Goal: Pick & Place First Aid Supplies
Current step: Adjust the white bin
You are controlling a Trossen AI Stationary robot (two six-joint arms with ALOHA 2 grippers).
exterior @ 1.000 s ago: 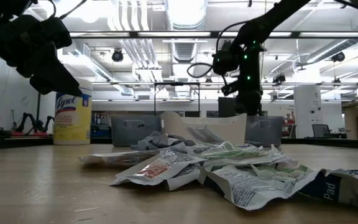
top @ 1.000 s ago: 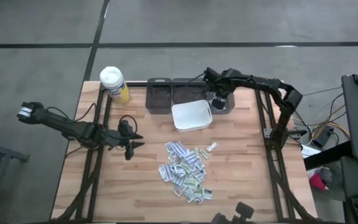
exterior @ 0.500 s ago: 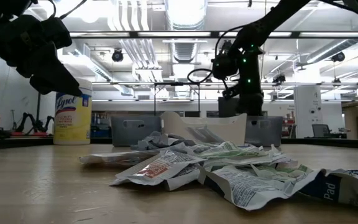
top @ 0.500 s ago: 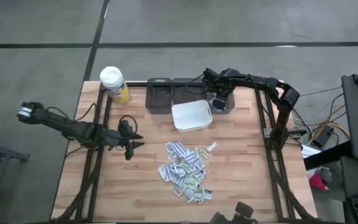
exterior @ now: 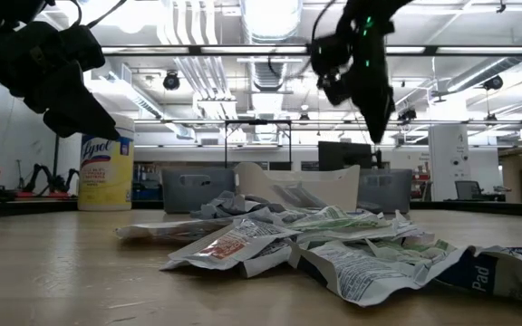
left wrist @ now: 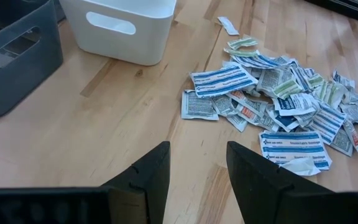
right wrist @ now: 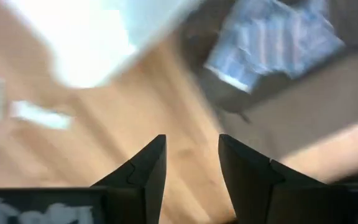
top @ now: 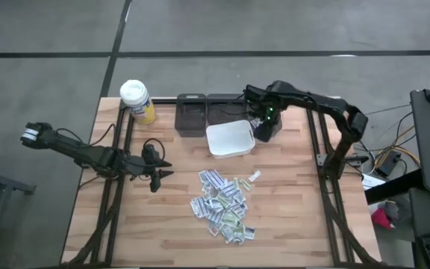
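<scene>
Many packets (top: 222, 202) heaped well apart from right pincer (top: 266, 128).

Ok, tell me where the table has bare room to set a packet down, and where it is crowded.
Bare wood lies between the left gripper and the packet pile, and right of the pile toward the table's right edge. The far side is crowded: yellow bottle, grey bins, white bin, and right gripper.

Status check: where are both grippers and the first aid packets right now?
Right gripper open, empty, above grey bin holding blue-print packets. Left gripper open, waiting beside the packet pile. White bin nearby; nothing blocking.
</scene>
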